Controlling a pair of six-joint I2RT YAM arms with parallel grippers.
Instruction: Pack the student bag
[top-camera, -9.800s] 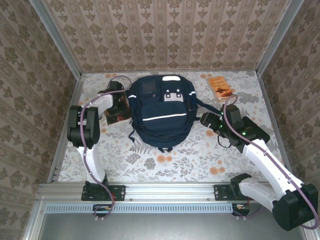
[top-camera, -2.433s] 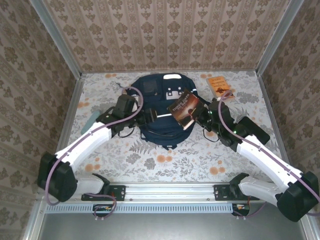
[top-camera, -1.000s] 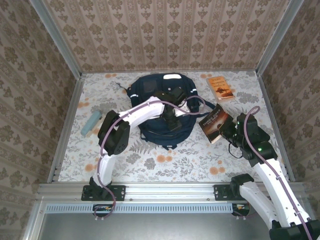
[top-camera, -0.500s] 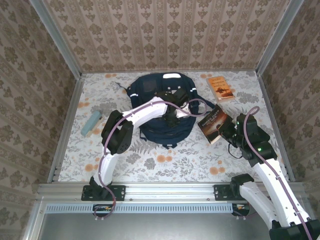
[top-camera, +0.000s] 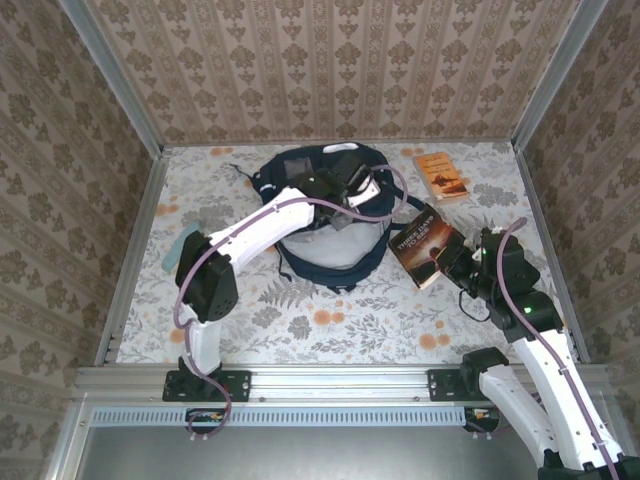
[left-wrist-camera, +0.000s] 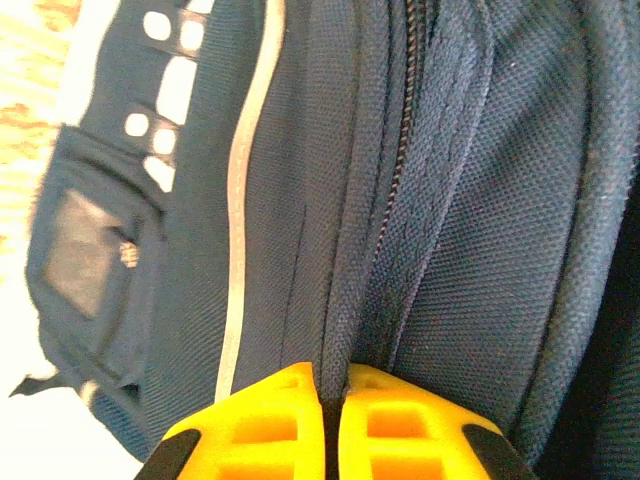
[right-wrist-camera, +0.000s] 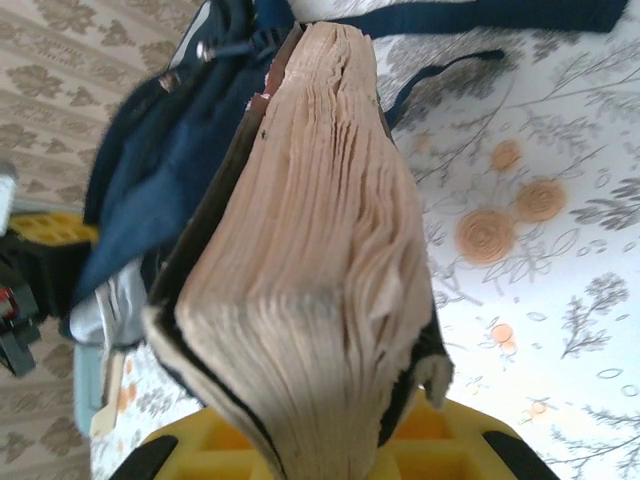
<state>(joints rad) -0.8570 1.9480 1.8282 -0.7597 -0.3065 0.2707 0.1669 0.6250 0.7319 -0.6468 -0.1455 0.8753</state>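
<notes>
Shows, from above, a floral-patterned desk (top-camera: 330, 320) with the student bag (top-camera: 283, 180) lying toward its far side, navy front raised and pale grey lining exposed beneath. Has the left fingers (left-wrist-camera: 312, 395) pressed together on a ridge of the bag's navy fabric just beside a zip line, with nothing between the yellow tips but the pinched fold. Puts the bag directly under and around those fingers, its white reflective stripe and grey-white patches off to their left in the wrist view. Has the right fingers (top-camera: 452, 265) clamped on a thick dark-covered book (top-camera: 425, 243), tilted, page edges toward the wrist camera, parted only as far as the book's thickness. Sets the bag just past the book's far end, left of the right fingers; cannot tell whether book and bag touch. Leaves an orange book (top-camera: 441, 176) flat on the desk beyond the right fingers, and a teal object (top-camera: 185, 245) well left of the left fingers, partly behind the arm.
</notes>
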